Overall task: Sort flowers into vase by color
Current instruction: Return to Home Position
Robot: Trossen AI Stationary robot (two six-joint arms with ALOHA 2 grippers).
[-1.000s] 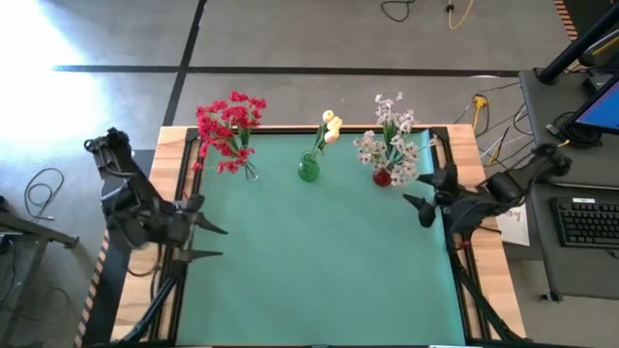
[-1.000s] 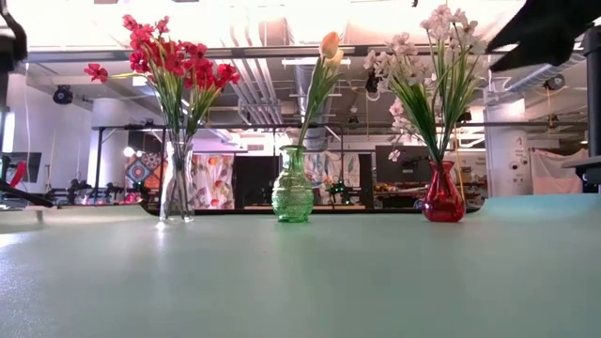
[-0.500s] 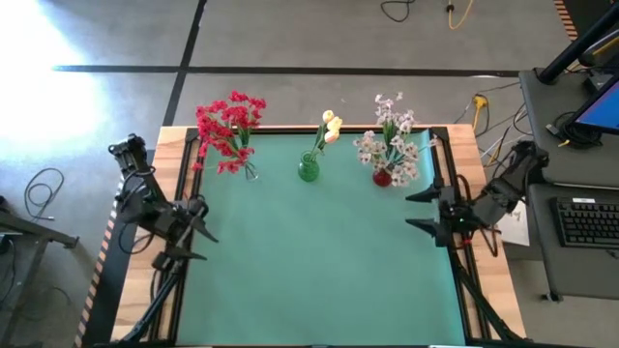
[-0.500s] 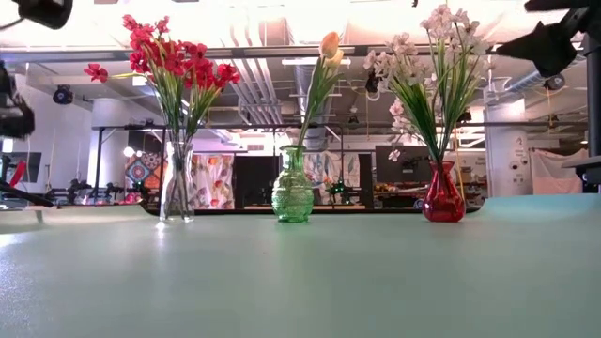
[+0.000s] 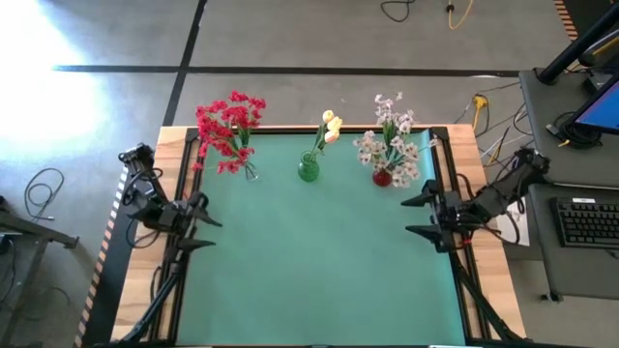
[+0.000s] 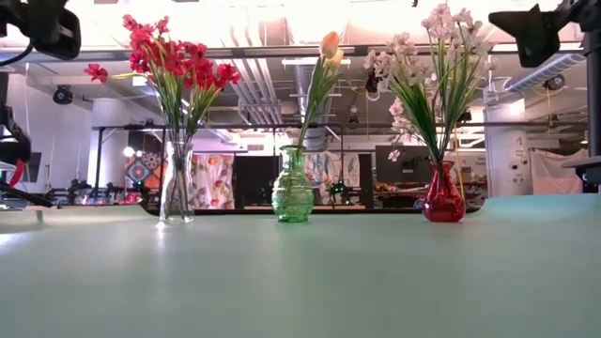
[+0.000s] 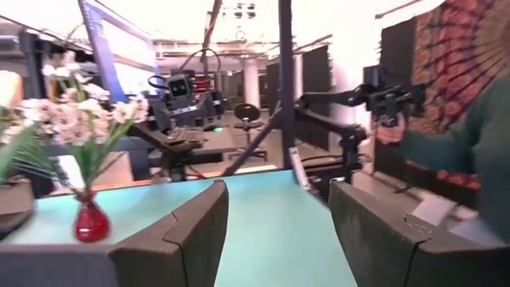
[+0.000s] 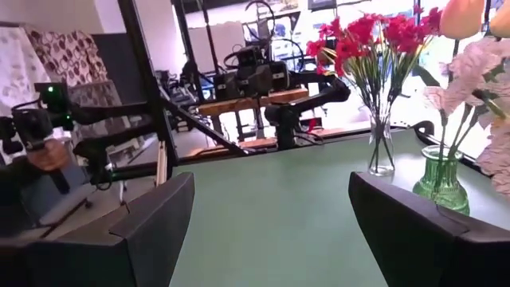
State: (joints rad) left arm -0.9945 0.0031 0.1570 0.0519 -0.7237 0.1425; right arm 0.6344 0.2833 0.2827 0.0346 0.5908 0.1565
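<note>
Three vases stand in a row near the table's far edge. A clear vase (image 5: 250,172) holds the red clustered flowers (image 5: 228,128). A green vase (image 5: 309,170) holds cream-yellow buds (image 5: 331,125). A red vase (image 5: 382,178) holds the white-pale pink sprays (image 5: 391,143). All stems stand with their lower ends inside the vases. My left gripper (image 5: 215,234) hovers open over the table's left edge, pointing right. My right gripper (image 5: 406,217) hovers open over the right edge, pointing left. Neither holds anything.
The green mat (image 5: 319,261) lies in front of the vases. Black frame rails (image 5: 184,184) run along the table's sides. A person's hand (image 8: 49,155) and a sleeve (image 7: 478,159) show beyond the table. A desk with a keyboard (image 5: 588,220) stands to the right.
The right gripper has turned from slanting to level across the table and shifted slightly toward the near edge. The left arm has refolded, its elbow drawing in toward the table, while its gripper stays at the left edge. Vases and flowers are unmoved.
</note>
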